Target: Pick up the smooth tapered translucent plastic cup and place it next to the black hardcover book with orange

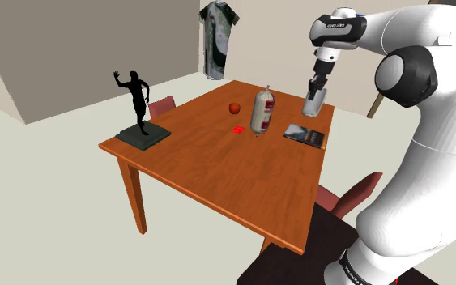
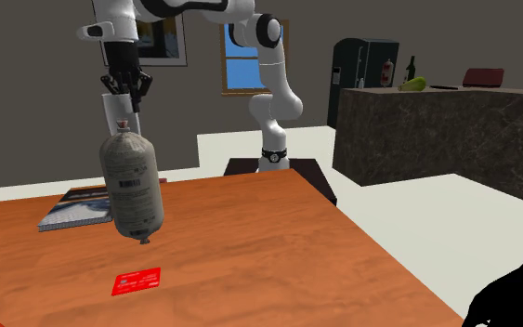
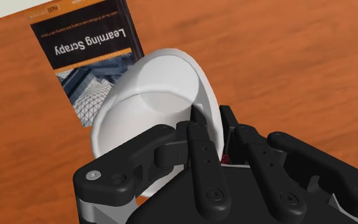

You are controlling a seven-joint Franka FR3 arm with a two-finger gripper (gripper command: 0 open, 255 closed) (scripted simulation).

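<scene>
My black gripper (image 1: 318,86) is shut on a pale, smooth tapered cup (image 1: 315,104) and holds it in the air above the table's edge nearest the arm. In the wrist view the cup (image 3: 151,92) shows its open mouth, and my gripper (image 3: 213,125) clasps its wall, one finger (image 3: 199,137) at the rim's inside. The black book with orange stripes (image 3: 88,51) lies flat on the wooden table (image 1: 210,166) just beyond and below the cup. In the shoulder view the book (image 1: 304,134) sits below the cup. In the second exterior view my gripper (image 2: 124,91) hangs above the book (image 2: 78,206).
A grey sausage-shaped package (image 1: 262,112) stands upright mid-table, beside a red apple (image 1: 234,107) and a flat red card (image 1: 239,129). A black figure statue (image 1: 139,105) stands at the far corner. Red chairs (image 1: 347,194) flank the table. A stone counter (image 2: 436,130) stands far off.
</scene>
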